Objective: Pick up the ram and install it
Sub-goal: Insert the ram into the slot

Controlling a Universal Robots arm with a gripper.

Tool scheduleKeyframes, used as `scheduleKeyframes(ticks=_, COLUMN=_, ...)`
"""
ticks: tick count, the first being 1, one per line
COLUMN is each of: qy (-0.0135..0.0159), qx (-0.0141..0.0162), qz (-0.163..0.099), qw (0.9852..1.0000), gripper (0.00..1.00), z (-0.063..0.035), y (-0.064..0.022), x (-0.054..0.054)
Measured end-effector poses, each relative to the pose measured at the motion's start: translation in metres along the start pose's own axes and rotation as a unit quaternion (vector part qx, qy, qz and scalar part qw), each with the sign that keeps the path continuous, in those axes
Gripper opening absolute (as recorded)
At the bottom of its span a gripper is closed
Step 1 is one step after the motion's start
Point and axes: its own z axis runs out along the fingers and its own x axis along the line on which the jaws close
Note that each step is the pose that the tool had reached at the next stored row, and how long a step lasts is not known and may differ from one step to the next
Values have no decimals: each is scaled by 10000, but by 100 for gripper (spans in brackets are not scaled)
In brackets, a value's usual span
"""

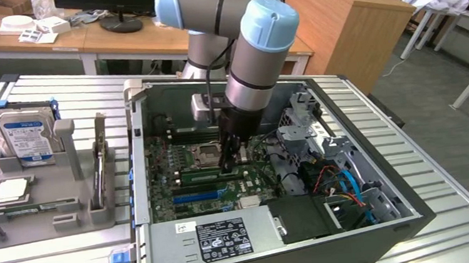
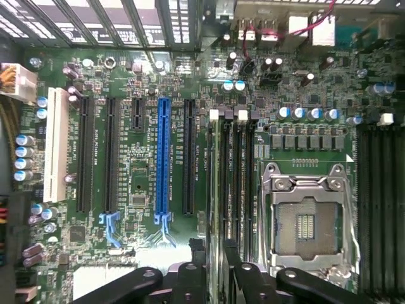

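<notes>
The ram [image 2: 219, 183] is a thin green stick standing on edge in one of the black memory slots beside the processor socket [image 2: 307, 221]. In the exterior view the ram [image 1: 207, 175] lies along the motherboard just under the arm's tip. My gripper [image 2: 215, 256] is down inside the computer case, directly over the stick. Its black fingers [image 2: 197, 269] stand a little apart on either side of the ram's near end, and the jaws look open around it rather than pressed on it. In the exterior view my gripper [image 1: 227, 165] reaches straight down onto the board.
Empty black memory slots [image 2: 380, 202] lie beyond the socket, and a blue expansion slot [image 2: 163, 158] lies on the other side. The case wall [image 1: 142, 176] and drive cage [image 1: 306, 132] hem the arm in. A grey holder [image 1: 69, 204] at the exterior view's left carries a hard drive [image 1: 24, 137] and a silver chip [image 1: 11, 190].
</notes>
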Motion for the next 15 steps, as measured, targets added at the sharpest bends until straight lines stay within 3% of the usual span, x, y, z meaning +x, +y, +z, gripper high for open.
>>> scheduleKeyframes(ticks=15, qy=10, qx=-17, qz=0, qw=10000, gripper=25, z=-642, y=29, x=-21)
